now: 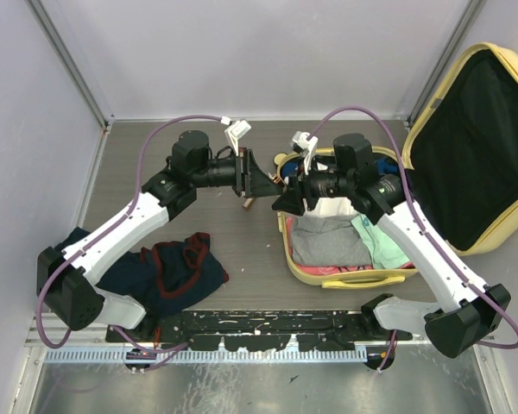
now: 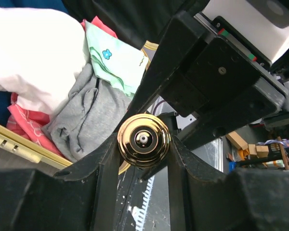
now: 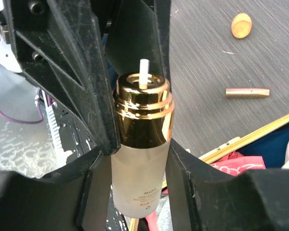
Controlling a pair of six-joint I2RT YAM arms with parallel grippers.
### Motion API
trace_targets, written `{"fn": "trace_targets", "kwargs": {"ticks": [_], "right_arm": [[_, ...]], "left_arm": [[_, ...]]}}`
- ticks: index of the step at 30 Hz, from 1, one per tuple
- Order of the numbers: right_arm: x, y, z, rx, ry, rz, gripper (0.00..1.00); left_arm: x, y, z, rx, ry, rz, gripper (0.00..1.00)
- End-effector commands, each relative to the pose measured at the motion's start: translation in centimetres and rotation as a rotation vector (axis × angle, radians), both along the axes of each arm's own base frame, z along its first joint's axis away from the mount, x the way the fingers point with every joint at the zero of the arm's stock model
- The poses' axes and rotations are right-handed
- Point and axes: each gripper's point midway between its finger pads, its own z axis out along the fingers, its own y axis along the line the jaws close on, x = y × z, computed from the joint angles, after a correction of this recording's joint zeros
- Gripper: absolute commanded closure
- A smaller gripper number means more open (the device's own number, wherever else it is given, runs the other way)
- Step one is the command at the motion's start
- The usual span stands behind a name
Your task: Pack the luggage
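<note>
The pale yellow luggage [image 1: 345,278] lies open at the right, its black-lined lid [image 1: 479,147] leaning back. Its rim also shows in the left wrist view [image 2: 19,144]. Folded grey [image 1: 328,241], green [image 1: 380,243] and white [image 1: 335,207] clothes lie in it. A frosted bottle with a gold collar [image 3: 139,144] hangs over the luggage's left edge. My right gripper [image 3: 137,159] is shut on its frosted body. My left gripper [image 2: 143,150] is shut on the gold collar [image 2: 143,140]. The two grippers meet tip to tip in the top view [image 1: 276,184].
A heap of dark blue and red clothes [image 1: 177,267] lies on the table at the front left. A small round gold cap [image 3: 241,25] and a gold tube [image 3: 247,92] lie on the table just left of the luggage. Walls enclose the back and left.
</note>
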Motion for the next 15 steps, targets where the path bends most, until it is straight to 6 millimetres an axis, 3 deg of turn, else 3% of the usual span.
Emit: {"fn": "trace_targets", "kwargs": {"ticks": [1, 4, 6, 10, 13, 15], "right_arm": [[1.8, -0.3, 1.2, 0.001, -0.064, -0.085, 0.59], [2.1, -1.0, 1.1, -0.029, -0.069, -0.128, 0.78], [1.8, -1.8, 0.8, -0.048, -0.067, -0.145, 0.82], [2.0, -4.1, 0.5, -0.066, -0.071, -0.215, 0.86], [2.0, -6.5, -0.9, -0.121, -0.010, -0.274, 0.90], [1.7, -8.2, -2.2, -0.158, 0.021, -0.316, 0.92]], "left_arm": [[-0.8, 0.4, 3.5, -0.079, -0.103, -0.005, 1.00], [-0.5, 0.7, 3.1, -0.046, -0.127, 0.014, 0.89], [-0.3, 0.8, 2.9, -0.032, -0.140, 0.022, 0.66], [-0.2, 1.3, 2.4, -0.004, -0.167, 0.033, 0.35], [0.2, 1.9, 1.7, 0.025, -0.174, 0.043, 0.23], [0.5, 2.5, 1.2, 0.043, -0.179, 0.054, 0.21]]}}
